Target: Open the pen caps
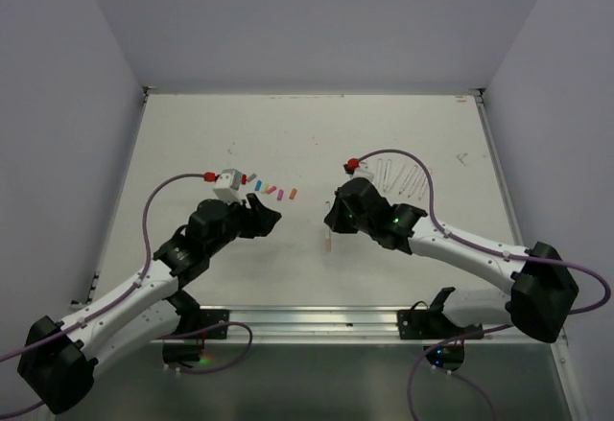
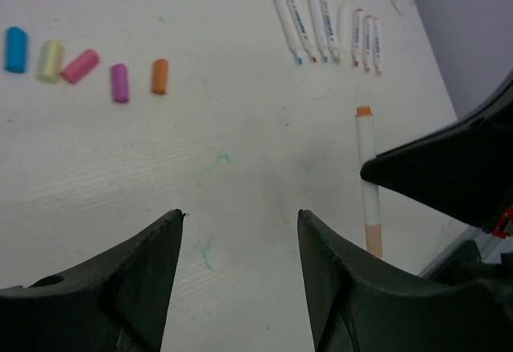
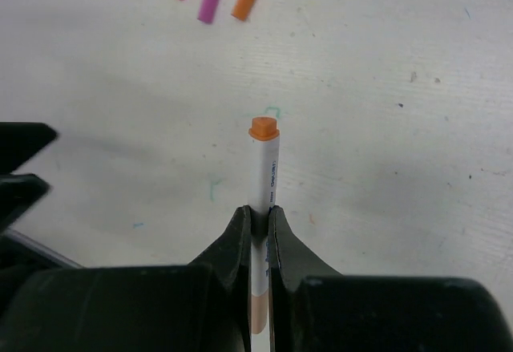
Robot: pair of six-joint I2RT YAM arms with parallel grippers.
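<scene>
Seen from its wrist camera, the right gripper (image 3: 258, 214) pinches an orange-ended pen (image 3: 264, 167) at lower centre of the frame, its two black fingers closed tight on the white barrel. The pen's orange end points up the frame, clear of the fingers. A pale orange stretch shows below them, and whether that is a cap cannot be told. In the overhead view, the same pen shows just below the right gripper, near the middle of the white table (image 1: 317, 133).

The left gripper (image 2: 240, 214) stands wide and holds nothing. Its two fingers fill the bottom of its own view with bare table between them. From above it sits left of centre, facing the right gripper and apart from it.

Five loose caps (image 2: 119, 82) lie side by side in a row at the upper left of the left wrist view: blue, pale yellow, pink, magenta and orange, from left to right. None is on a pen. The other pens (image 2: 315, 23), white-barrelled with coloured ends, lie in a close row at the upper right of that view, well apart from the caps and beyond the held pen.
</scene>
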